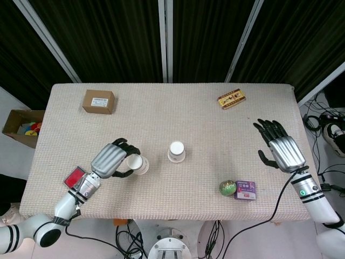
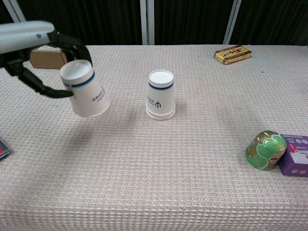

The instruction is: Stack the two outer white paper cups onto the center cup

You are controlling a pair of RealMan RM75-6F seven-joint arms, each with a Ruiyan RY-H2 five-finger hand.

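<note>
My left hand [image 1: 110, 160] [image 2: 33, 45] grips an upside-down white paper cup [image 1: 138, 164] [image 2: 85, 89] with a blue band and holds it in the air, tilted, left of the center cup. The center cup [image 1: 176, 151] [image 2: 161, 94] stands upside down on the table's middle. My right hand [image 1: 281, 150] hovers open over the table's right side, fingers spread, holding nothing; the chest view does not show it. I see only these two cups.
A brown cardboard box [image 1: 98, 101] [image 2: 48, 54] sits at the back left, a snack packet [image 1: 232, 99] [image 2: 232, 54] at the back right. A green round object [image 1: 228, 188] [image 2: 263, 150] and purple box [image 1: 246, 190] [image 2: 294, 155] lie front right. A red item [image 1: 74, 176] lies front left.
</note>
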